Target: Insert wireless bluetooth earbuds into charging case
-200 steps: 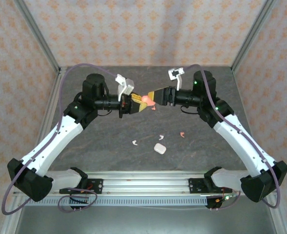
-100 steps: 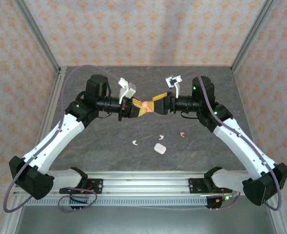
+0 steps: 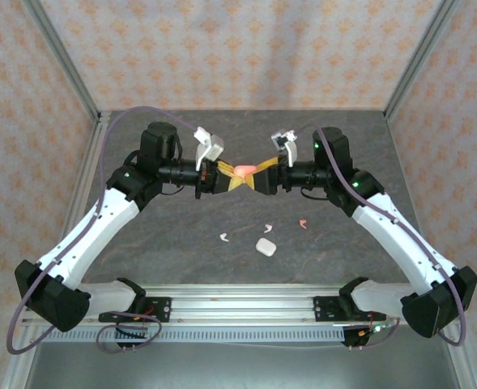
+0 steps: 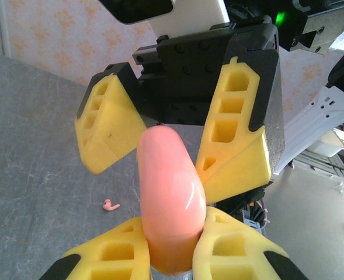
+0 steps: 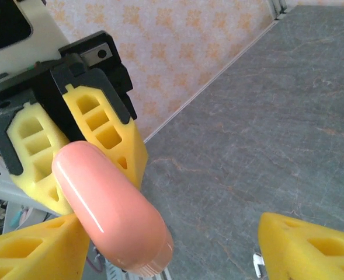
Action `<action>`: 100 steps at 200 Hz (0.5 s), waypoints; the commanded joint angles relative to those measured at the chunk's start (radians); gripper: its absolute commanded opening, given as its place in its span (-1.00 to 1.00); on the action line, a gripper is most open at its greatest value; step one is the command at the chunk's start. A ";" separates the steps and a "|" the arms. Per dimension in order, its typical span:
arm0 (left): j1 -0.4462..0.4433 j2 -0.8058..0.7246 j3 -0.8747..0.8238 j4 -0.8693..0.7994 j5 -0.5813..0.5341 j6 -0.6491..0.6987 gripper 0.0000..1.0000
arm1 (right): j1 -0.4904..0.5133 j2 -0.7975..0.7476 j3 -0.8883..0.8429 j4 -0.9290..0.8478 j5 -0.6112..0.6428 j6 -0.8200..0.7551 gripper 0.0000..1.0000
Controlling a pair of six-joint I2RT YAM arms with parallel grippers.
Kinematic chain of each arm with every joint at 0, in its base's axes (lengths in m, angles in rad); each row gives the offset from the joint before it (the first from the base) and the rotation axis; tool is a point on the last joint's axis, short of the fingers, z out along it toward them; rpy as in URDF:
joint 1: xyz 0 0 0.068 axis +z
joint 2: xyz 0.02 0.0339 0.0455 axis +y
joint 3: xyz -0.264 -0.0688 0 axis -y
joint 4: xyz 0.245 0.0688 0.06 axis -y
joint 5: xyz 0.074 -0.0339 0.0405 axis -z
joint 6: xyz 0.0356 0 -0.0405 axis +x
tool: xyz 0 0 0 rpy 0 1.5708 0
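**Both grippers meeting at the coral-pink case, held in mid-air.** The left gripper (image 4: 173, 248) pinches 1 end of the coral-pink case (image 3: 244, 171), whose long axis points toward the right gripper (image 3: 257, 175). Over the last 1.0 s the right gripper has closed in on the case. Its fingers are now spread on either side of the case's free end and have not clamped it. This reads as the set-up for a hand-over or a 2-gripper lid opening, and no earbud is seated yet. On the table (image 3: 181, 235), nearer the arm bases than the pink case, lie a white earbud (image 3: 224, 237), a second white earbud (image 3: 266, 228), a coral earbud (image 3: 301, 224) and a white case (image 3: 264, 245). A second coral earbud (image 4: 110, 205) lies on the table below the pink case.
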 commanded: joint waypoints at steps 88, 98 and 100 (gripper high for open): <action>-0.004 -0.024 -0.046 -0.009 0.010 0.069 -1.00 | -0.058 0.125 0.143 -0.034 0.116 0.093 0.48; -0.004 -0.021 -0.048 -0.011 0.007 0.074 -1.00 | -0.064 0.125 0.148 -0.052 0.134 0.093 0.48; -0.003 -0.020 -0.048 -0.011 0.005 0.075 -1.00 | -0.065 0.125 0.149 -0.057 0.136 0.093 0.48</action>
